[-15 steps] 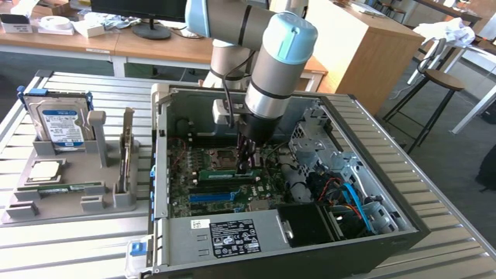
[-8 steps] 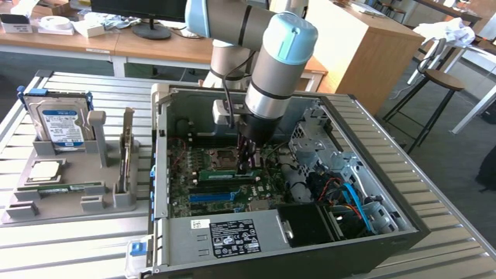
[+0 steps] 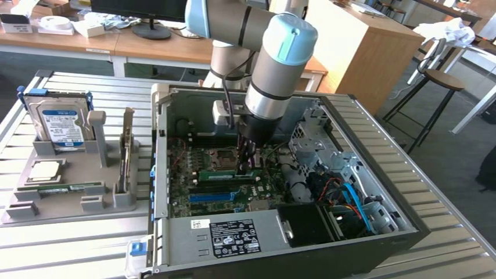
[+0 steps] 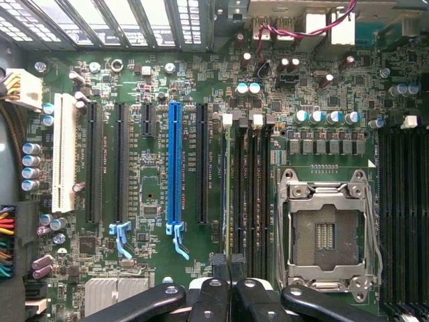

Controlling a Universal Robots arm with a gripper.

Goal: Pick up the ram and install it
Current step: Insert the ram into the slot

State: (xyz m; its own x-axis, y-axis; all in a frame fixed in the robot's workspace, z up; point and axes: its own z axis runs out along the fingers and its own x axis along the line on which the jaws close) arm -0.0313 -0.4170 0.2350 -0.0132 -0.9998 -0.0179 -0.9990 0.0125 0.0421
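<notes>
Claw [image 3: 249,167] [image 4: 230,295] pinched shut on the ram [image 3: 225,173] [image 4: 227,194] — thin green stick, on edge at the memory slots, just beside the processor socket [image 3: 223,156] [image 4: 326,231] on the motherboard [image 3: 203,185]. Can't tell if it's seated. Blue slot [image 3: 211,196] [image 4: 174,168] lies on the ram's other side. All inside the open computer case [image 3: 159,174]. Second stick [image 3: 62,188] lies in the grey tray [image 3: 69,204] on the worktop [image 3: 78,247] — exterior view's left.
</notes>
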